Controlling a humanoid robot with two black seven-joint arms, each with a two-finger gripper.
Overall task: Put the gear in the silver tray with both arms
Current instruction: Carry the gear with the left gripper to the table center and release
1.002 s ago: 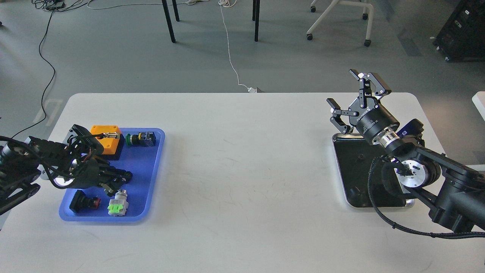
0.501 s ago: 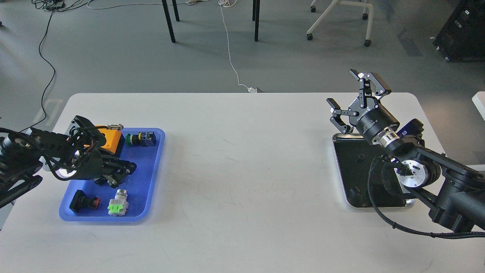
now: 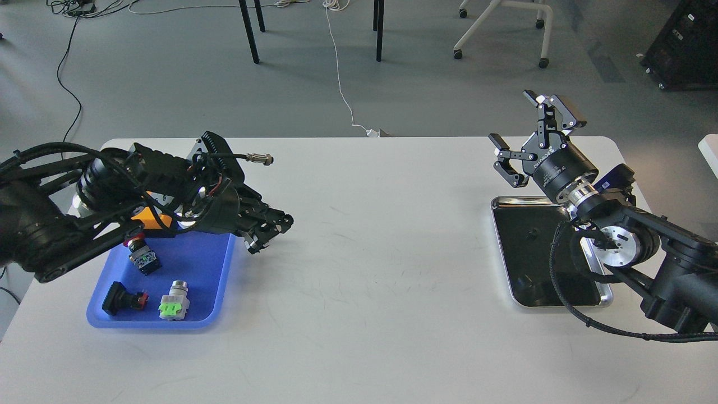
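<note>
Bench (image 3: 359, 314) is white, parts sit at the left end.

Nearest, at 8 o'clock: blue tray (image 3: 224, 269). In its near end lie a black button switch (image 3: 124, 297) and, just right of it, a silver-and-green part (image 3: 175, 303). Further in sits a black-and-blue switch (image 3: 143, 258). An orange block (image 3: 147, 217) at the tray's far end is mostly hidden under the left arm (image 3: 67, 235).

Left hand (image 3: 263, 230) hangs just past the blue tray's right rim, over bare bench, pointing toward 3 o'clock. Fingers look drawn close together with something small and pale at the tips, but it's dark and end-on; cannot tell if it's clenched or what it grasps. A cable with a metal plug (image 3: 259, 159) sticks out from the wrist at the far side.

At 4 o'clock: silver tray (image 3: 505, 269), dark mirror bottom, nothing resting in it that I can make out. The right arm (image 3: 662, 264) crosses its right side.

Right hand (image 3: 535, 137) is beyond the tray's far edge at 2 o'clock, raised, fingers spread wide, released, nothing between them.

Silver tray and left hand are well apart, with bare bench between.
</note>
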